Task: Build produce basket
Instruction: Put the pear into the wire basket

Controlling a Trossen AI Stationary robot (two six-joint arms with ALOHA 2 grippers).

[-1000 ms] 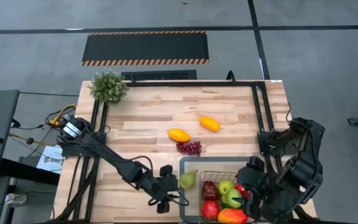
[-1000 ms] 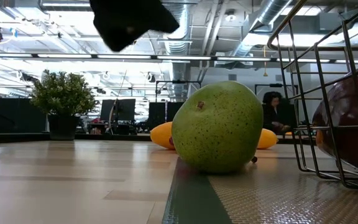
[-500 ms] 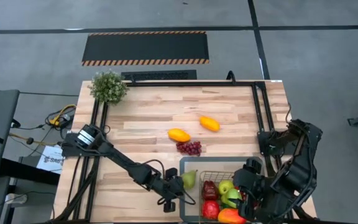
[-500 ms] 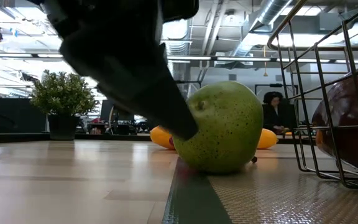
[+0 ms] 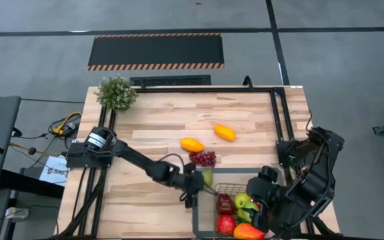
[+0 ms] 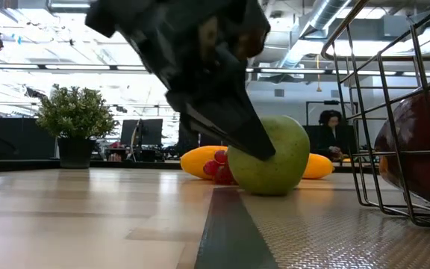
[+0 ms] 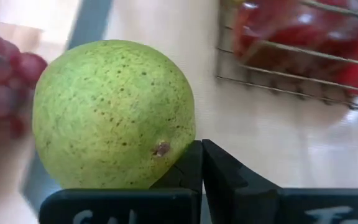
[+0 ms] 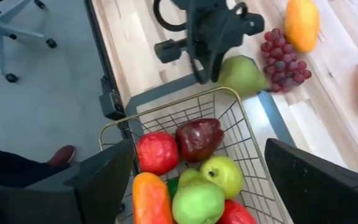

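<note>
A green pear (image 5: 207,176) lies at the far left corner of the basket's flat grey rim (image 5: 195,215), next to the purple grape bunch (image 5: 203,159). My left gripper (image 5: 197,181) is shut and low beside the pear. The dark wire basket (image 8: 166,111) holds red, maroon, green and orange produce. Two orange fruits (image 5: 192,145) (image 5: 225,133) lie on the wood farther back. My right gripper (image 8: 197,186) hangs open above the basket's right part, touching nothing. My left gripper (image 7: 202,149) has its shut fingers against the pear's side, close to the small brown spot at its end (image 7: 161,148). The outer side of one finger (image 7: 188,167) meets it, slanting down from the table's near left. The pear (image 6: 275,161) rests on the table surface.
A bushy potted plant (image 5: 116,93) stands at the far left corner. A dark metal frame (image 5: 277,113) runs along the table's far and right sides. Bare wood lies between the plant and the fruits. In the low view a person (image 6: 331,131) sits in the room behind.
My left gripper has moved from the near edge toward the far edge and right, come down to the pear and pushed it. The pear has slid along the basket's grey rim toward the far edge, up beside the grapes.
</note>
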